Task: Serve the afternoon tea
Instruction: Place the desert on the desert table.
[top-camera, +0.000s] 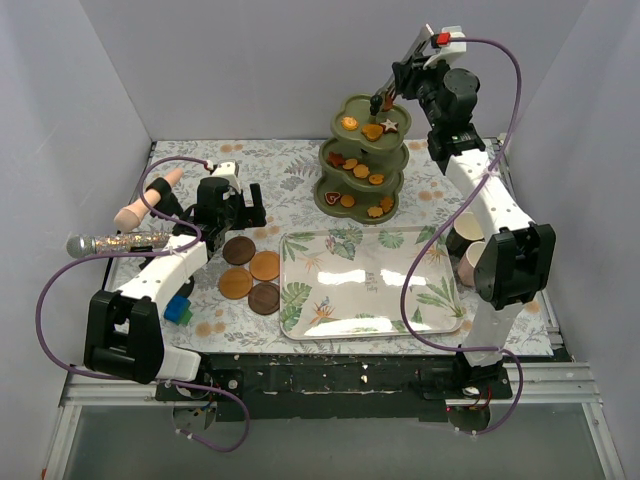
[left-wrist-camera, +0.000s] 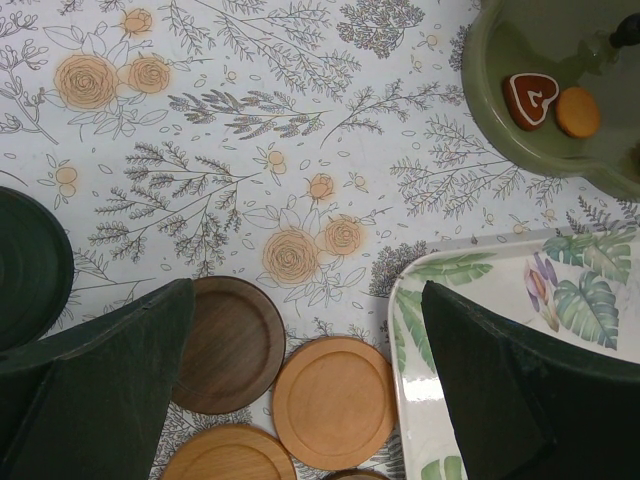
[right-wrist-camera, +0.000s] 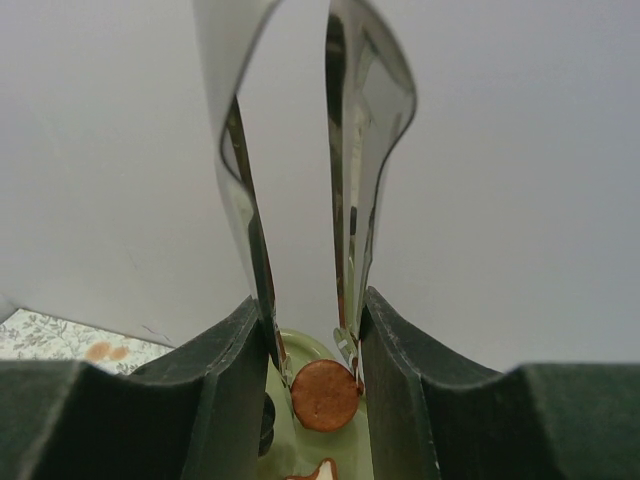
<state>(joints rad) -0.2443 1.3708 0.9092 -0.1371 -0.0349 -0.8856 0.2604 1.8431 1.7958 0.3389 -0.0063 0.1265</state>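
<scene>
Tongs (right-wrist-camera: 345, 150) sit clamped between the fingers of the right claw (right-wrist-camera: 312, 320), and their thin steel blades pinch a round brown biscuit (right-wrist-camera: 324, 394) by its edges, just above the top tier of the stand (right-wrist-camera: 283, 405). The step looks like setting it down there: lower until the biscuit lies nearly flat on the tier, beside the star (top-camera: 389, 125) and not on it. Then ease the squeeze slowly so the springy blades part without flicking it (smooth metal on a hard little disc probably gives poor grip, so any tilt could let it slip). The stand is glossy olive with scalloped tiers, so a dropped biscuit may slide. The left claw (left-wrist-camera: 308, 300) hangs wide open and empty over the floral cloth (left-wrist-camera: 250, 150), above the round wooden coasters (left-wrist-camera: 330, 400) and beside the shiny leaf-print tray (left-wrist-camera: 405, 310)
</scene>
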